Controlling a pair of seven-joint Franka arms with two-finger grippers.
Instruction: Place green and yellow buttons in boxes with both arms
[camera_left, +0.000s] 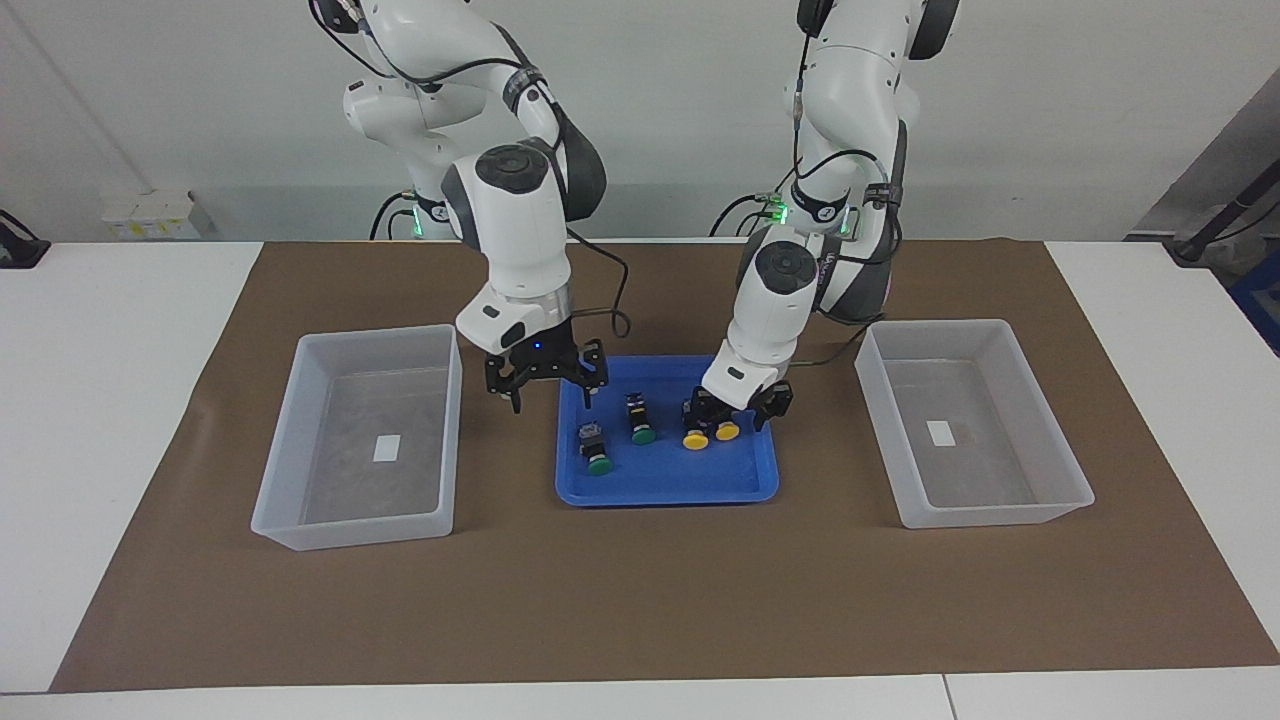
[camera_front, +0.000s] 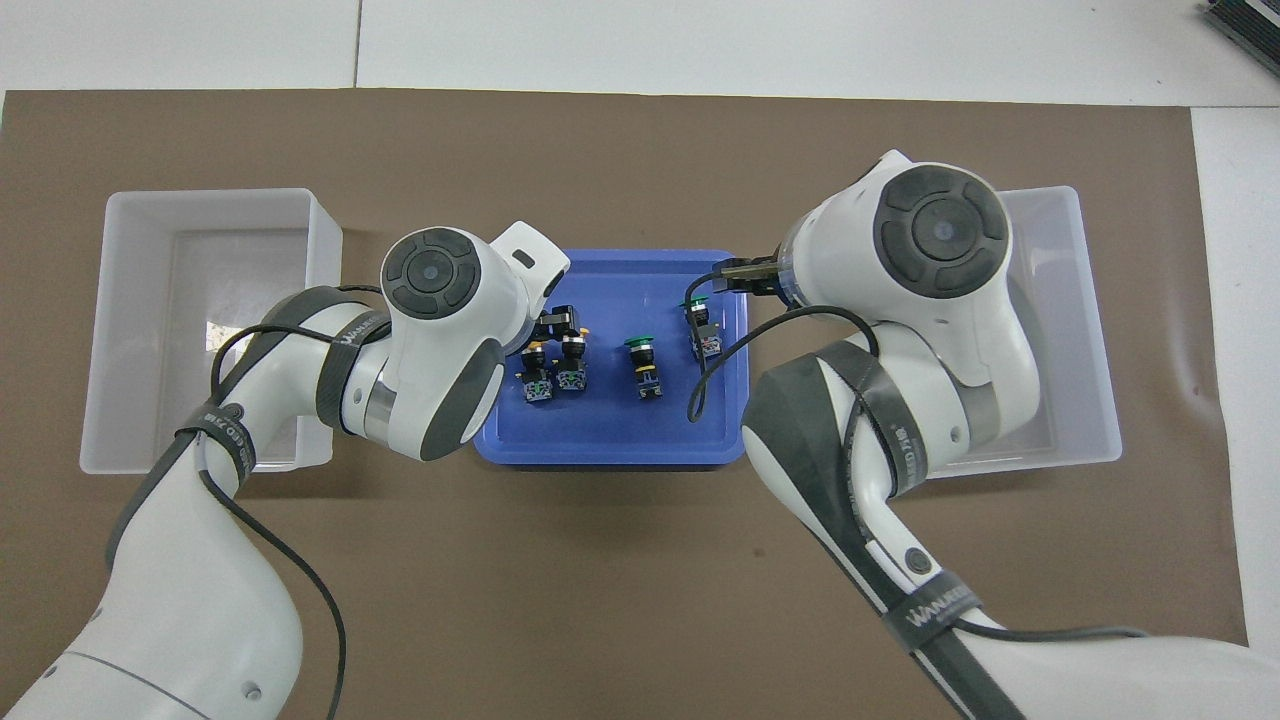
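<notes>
Two green buttons (camera_left: 599, 465) (camera_left: 643, 436) and two yellow buttons (camera_left: 695, 440) (camera_left: 727, 431) lie in a row in a shallow blue tray (camera_left: 665, 488). My left gripper (camera_left: 735, 410) is down in the tray, straddling the body of the yellow button nearest the left arm's end. My right gripper (camera_left: 553, 403) hangs open over the tray's edge toward the right arm's end, above the green button (camera_front: 705, 335) there, with nothing in it. One translucent box (camera_left: 350, 530) stands beside the tray at the right arm's end, the other box (camera_left: 990, 512) at the left arm's end. Both hold only a white label.
Everything stands on a brown mat (camera_left: 640, 600) over a white table (camera_left: 100, 400). Both forearms lean in over the tray, and in the overhead view each one covers part of the box on its side. A black cable (camera_front: 700, 385) droops over the tray.
</notes>
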